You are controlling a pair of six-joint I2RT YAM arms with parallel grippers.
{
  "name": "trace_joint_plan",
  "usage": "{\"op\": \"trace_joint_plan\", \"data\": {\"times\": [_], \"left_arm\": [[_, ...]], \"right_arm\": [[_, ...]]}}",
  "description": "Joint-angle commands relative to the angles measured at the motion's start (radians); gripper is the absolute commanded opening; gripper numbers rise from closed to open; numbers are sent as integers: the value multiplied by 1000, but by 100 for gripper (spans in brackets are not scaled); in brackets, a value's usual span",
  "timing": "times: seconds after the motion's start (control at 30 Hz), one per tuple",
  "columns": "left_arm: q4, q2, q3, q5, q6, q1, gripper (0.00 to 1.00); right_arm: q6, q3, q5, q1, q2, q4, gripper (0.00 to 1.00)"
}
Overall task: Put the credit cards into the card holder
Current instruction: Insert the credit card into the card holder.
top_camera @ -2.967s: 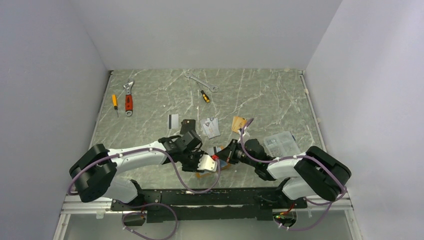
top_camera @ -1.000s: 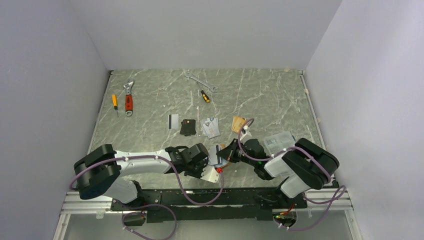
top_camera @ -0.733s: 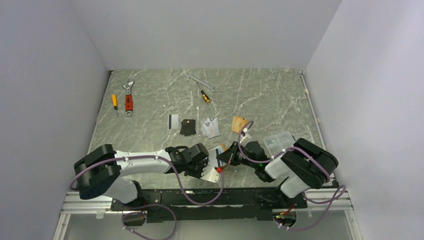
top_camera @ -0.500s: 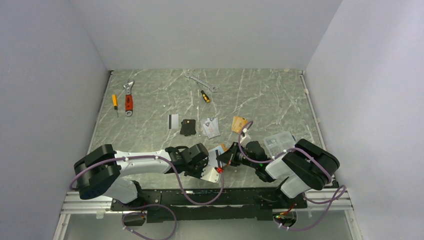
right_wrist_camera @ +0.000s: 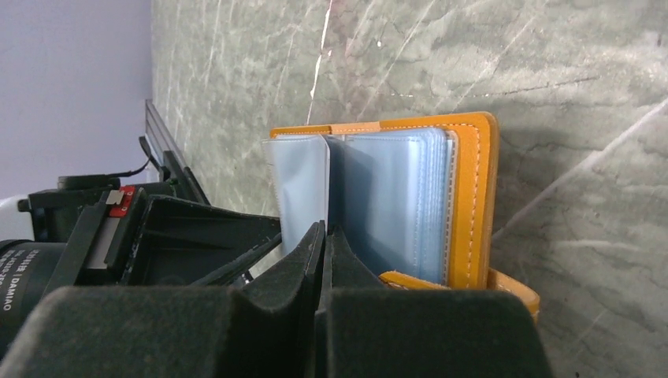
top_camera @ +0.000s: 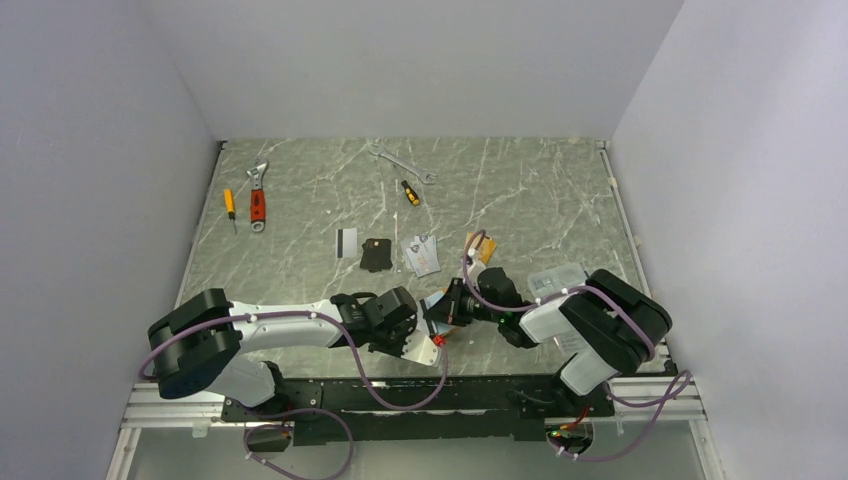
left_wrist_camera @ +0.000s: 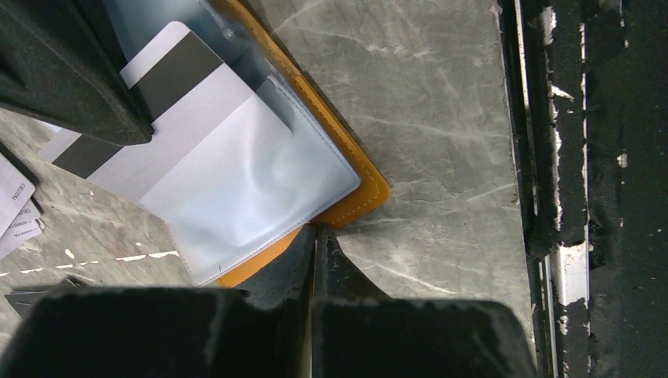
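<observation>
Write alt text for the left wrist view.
An open orange card holder lies on a marbled table, a silver-grey credit card with a black stripe partly inside its clear sleeve. The shut left gripper meets the holder's near edge; a black rail runs down the right side.

The card holder (left_wrist_camera: 346,206) was laid open at the near middle of the table (top_camera: 540,190), with the left gripper (left_wrist_camera: 315,244) at its left edge and the right gripper (right_wrist_camera: 324,236) set among its pockets. A card (left_wrist_camera: 181,110) was lodged in one pocket. Just beyond, a row was formed from left to right by a single card (top_camera: 347,242), another card and a card pile (top_camera: 421,254). A parts box (top_camera: 560,284) was placed to the right. A wrench (top_camera: 258,196) was found far left, a spanner (top_camera: 403,163) at the far middle.
</observation>
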Motion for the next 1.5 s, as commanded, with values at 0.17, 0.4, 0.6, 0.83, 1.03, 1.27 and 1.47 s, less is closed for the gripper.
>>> {"op": "trace_joint_plan", "data": {"times": [0.17,0.4,0.6,0.83,1.03,1.27,1.47], "left_arm": [[-35,16,-15,-8,-19,-3,3],[-33,16,-20,-11,-18,-3,2],[-35,20,-10,-5,-19,-3,1],[-40,19,-6,-8,-19,-3,0],[-37,18,-6,-11,-20,-3,0],[-37,15,-10,-11,-18,-3,0],[-29,-1,-19,-16,-15,6,0]], "right_arm": [[-138,100,-44,-8,49,-281,0],[-169,99,13,-8,-52,-442,0],[-169,107,13,-8,-83,-500,0],[-170,145,-15,5,-6,-458,0],[-156,173,41,36,-15,-494,16],[-170,228,213,107,-67,-670,43],[-192,247,338,142,-161,-774,60]]}}
